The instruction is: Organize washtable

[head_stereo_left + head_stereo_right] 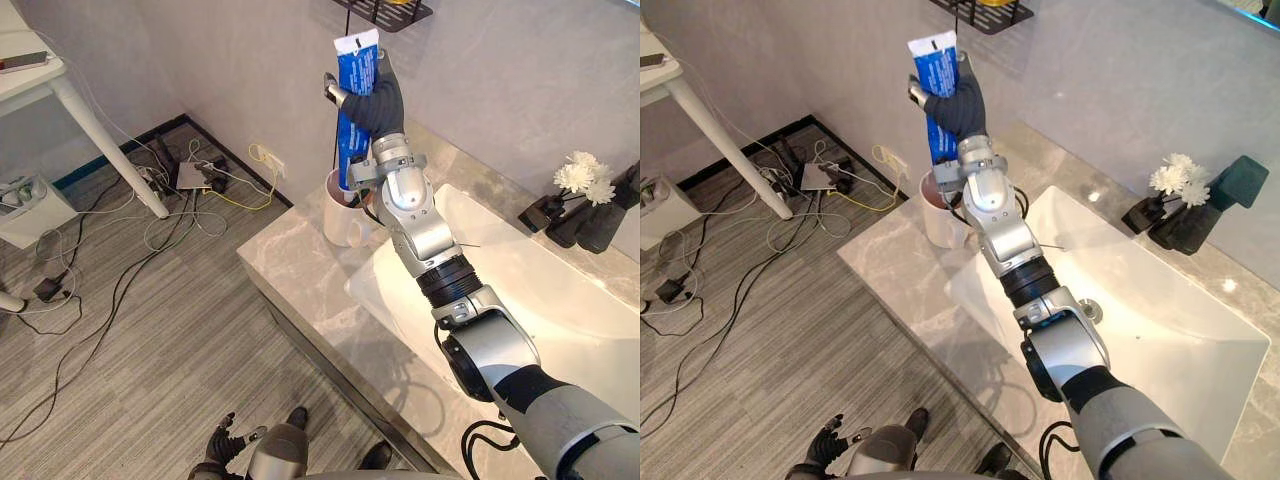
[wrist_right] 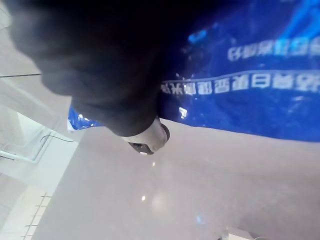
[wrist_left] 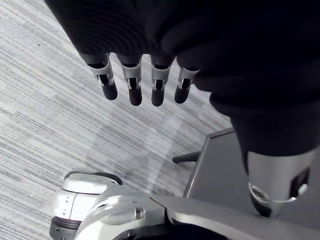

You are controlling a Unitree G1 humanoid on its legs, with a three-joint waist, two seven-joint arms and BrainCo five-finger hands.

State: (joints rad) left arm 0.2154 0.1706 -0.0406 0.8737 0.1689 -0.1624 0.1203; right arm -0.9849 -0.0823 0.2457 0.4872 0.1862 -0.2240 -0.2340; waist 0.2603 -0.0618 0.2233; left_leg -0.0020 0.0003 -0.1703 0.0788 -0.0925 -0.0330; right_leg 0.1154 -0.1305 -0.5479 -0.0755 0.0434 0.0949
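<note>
A blue and white toothpaste tube (image 1: 354, 100) stands upright in my right hand (image 1: 374, 98), whose fingers are curled round it. The hand holds it above a white cup (image 1: 343, 216) at the left end of the marble washtable (image 1: 300, 275); the tube's lower end reaches the cup's mouth. Close up in the right wrist view, the blue tube (image 2: 250, 90) runs past the thumb (image 2: 145, 137). My left hand (image 3: 135, 80) hangs low beside me over the grey floor, fingers straight and empty; it also shows at the bottom edge as the left hand (image 1: 222, 445).
A white basin (image 1: 540, 290) is set into the counter right of the cup. A dark vase with white flowers (image 1: 585, 205) stands at the back right. A black wire shelf (image 1: 385, 12) hangs on the wall above. Cables and a power strip (image 1: 190, 178) lie on the floor left.
</note>
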